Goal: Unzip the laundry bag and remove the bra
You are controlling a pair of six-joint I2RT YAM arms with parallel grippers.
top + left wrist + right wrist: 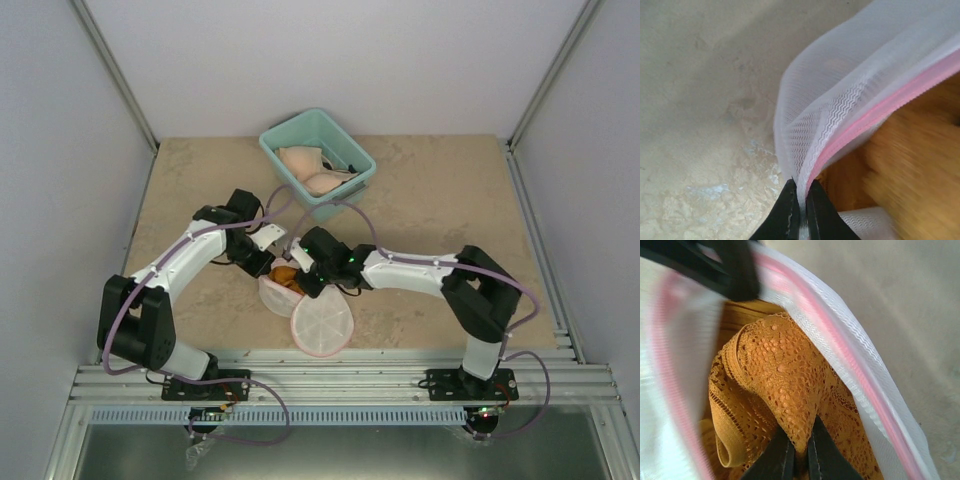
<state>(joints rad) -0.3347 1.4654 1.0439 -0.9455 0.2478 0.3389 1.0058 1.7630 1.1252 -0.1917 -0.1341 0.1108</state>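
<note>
The laundry bag [320, 322] lay on the table [430, 190] near the front, between the 2 arms. It was already unzipped. Its 2 round halves lay apart like an open shell, with the pink zipper band [855, 371] running along the rim. So the zip part looked done, and the step in hand was taking the bra out.

The left gripper [801, 187] had its 2 fingers pressed together on the edge of the bag, right where the white mesh met the pink band. It seemed to be holding the bag in place. The right gripper [800, 442] had its fingers pinched on a fold of the orange lace bra [785, 375]. The bra sat inside the open bag (the left wrist view showed it only as an orange blur).

Next, I think the right arm needed to lift the bra up and out past the rim, while the left one held the bag down. The lace could catch on the zipper, so a slow pull seemed best. A teal bin [268, 145] stood at the far side, well apart from the bag. It may have been where the bra should go, but I could not tell.
</note>
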